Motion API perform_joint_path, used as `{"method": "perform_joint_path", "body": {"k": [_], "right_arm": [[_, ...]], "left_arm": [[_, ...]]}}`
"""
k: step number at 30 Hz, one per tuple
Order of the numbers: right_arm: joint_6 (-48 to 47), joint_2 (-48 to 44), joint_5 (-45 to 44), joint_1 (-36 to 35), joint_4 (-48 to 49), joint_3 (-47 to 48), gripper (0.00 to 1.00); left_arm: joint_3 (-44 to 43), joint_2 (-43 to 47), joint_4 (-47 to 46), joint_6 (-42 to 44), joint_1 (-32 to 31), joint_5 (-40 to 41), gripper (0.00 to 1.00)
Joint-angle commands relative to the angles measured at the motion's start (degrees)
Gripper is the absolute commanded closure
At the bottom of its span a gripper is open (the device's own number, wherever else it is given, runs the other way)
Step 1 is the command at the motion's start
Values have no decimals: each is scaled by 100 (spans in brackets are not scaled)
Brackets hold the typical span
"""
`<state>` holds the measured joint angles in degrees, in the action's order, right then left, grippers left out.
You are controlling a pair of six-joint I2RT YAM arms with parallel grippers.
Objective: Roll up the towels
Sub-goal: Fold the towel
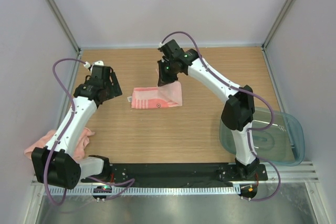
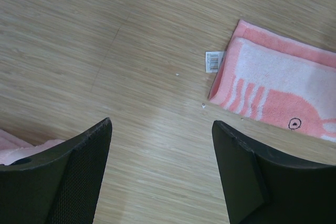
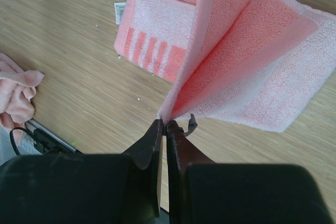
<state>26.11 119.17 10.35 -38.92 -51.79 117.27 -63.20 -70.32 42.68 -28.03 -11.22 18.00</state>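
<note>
One salmon-pink towel (image 1: 156, 98) lies folded at the table's middle, its white label (image 2: 214, 60) at the left edge. My right gripper (image 3: 165, 124) is shut on a corner of this towel (image 3: 247, 61) and holds its right end lifted, so the layers fan apart. In the top view the right gripper (image 1: 167, 80) hangs over the towel's raised right end. My left gripper (image 2: 161, 124) stands open above bare wood, just left of the towel (image 2: 283, 87), nothing between its fingers. A second towel (image 1: 44, 141) lies crumpled beside the left arm's base.
A translucent grey-green tub (image 1: 273, 137) sits at the right front, partly behind the right arm. Grey walls close the table at the back and both sides. A black mounting rail (image 1: 173, 170) runs along the near edge.
</note>
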Motion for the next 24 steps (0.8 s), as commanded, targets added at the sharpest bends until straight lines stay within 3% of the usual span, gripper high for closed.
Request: {"method": "perform_joint_path", "body": {"k": [1,24], "right_arm": [[105,88,-24,-142,73,366,91],[307,967,266,-696,556,859,91]], "left_arm": [[-105,168,-49,17,-3,63,23],[-114,142,-49,17,-3,55,23]]}}
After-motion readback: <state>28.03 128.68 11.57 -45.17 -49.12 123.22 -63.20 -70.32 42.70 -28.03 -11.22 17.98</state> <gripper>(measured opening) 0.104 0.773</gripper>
